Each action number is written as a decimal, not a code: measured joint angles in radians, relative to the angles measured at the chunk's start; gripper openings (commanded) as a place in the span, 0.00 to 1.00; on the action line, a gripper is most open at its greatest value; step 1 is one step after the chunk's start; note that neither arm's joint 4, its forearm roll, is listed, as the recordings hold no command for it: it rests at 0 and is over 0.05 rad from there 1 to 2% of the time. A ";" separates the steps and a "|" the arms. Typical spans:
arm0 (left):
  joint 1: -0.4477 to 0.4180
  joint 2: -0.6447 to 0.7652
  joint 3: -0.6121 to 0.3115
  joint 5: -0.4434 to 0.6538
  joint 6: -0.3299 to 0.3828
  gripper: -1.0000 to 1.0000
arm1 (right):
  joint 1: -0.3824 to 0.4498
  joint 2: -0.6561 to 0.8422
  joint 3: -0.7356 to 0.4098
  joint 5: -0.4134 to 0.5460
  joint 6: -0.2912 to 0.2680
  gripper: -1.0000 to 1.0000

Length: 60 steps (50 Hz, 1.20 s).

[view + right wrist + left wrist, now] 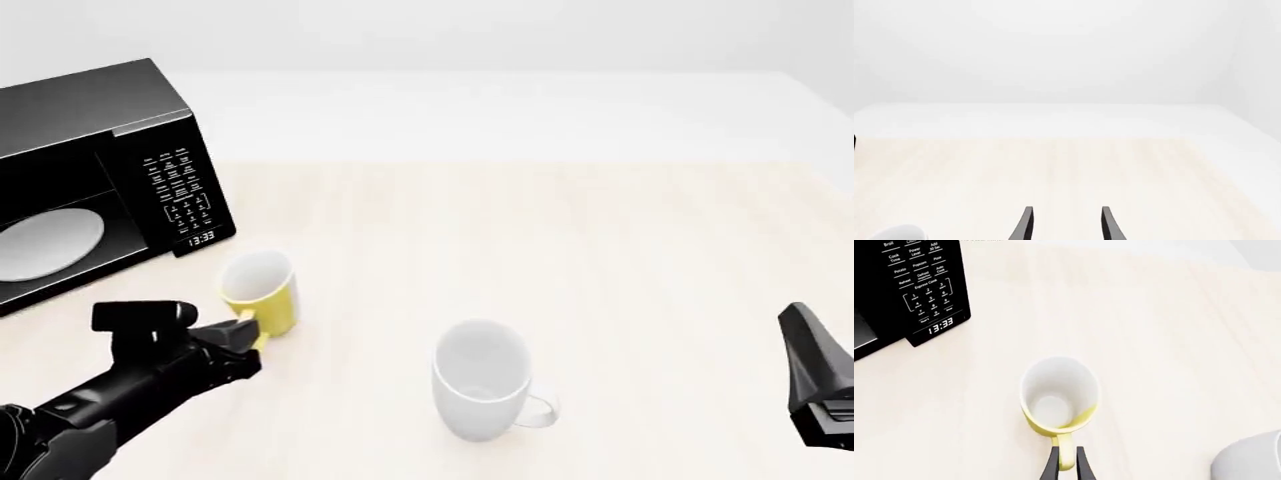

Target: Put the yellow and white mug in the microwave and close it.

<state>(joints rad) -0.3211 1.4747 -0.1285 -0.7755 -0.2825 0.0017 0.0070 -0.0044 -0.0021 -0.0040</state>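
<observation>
Left wrist view: your left gripper (1066, 462) pinches the yellow and white mug (1057, 396) by its handle only; lifting may swing it.

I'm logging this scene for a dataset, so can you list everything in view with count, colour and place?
microwave: one, black, far left of the table, white turntable plate visible inside
yellow and white mug: one, yellow outside, white inside, in front of the microwave's keypad
white mug: one, all white, near centre, closer to the arms
table: one, pale wood
left gripper: black, closed on the yellow mug's handle
right gripper: black, fingers apart, holding nothing, at the right edge
</observation>
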 measured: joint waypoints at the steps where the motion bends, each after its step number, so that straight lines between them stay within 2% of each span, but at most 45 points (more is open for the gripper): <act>1: 0.001 -0.004 0.002 0.000 0.000 0.00 | 0.000 0.000 0.000 0.000 0.000 1.00; 10: 0.017 -0.066 0.018 0.026 0.009 0.00 | 0.000 0.000 0.000 0.000 0.000 1.00; 34: 0.090 -0.324 0.057 0.136 0.086 0.00 | 0.000 0.000 0.000 0.000 0.000 1.00; 47: 0.169 -0.408 0.077 0.156 0.111 0.00 | 0.000 0.000 0.000 0.000 0.000 1.00; 60: 0.277 -0.426 0.083 0.136 0.109 0.00 | 0.000 0.000 0.000 0.000 0.000 1.00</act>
<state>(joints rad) -0.0436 1.0485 -0.0458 -0.6397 -0.1732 0.0018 0.0070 -0.0044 -0.0021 -0.0040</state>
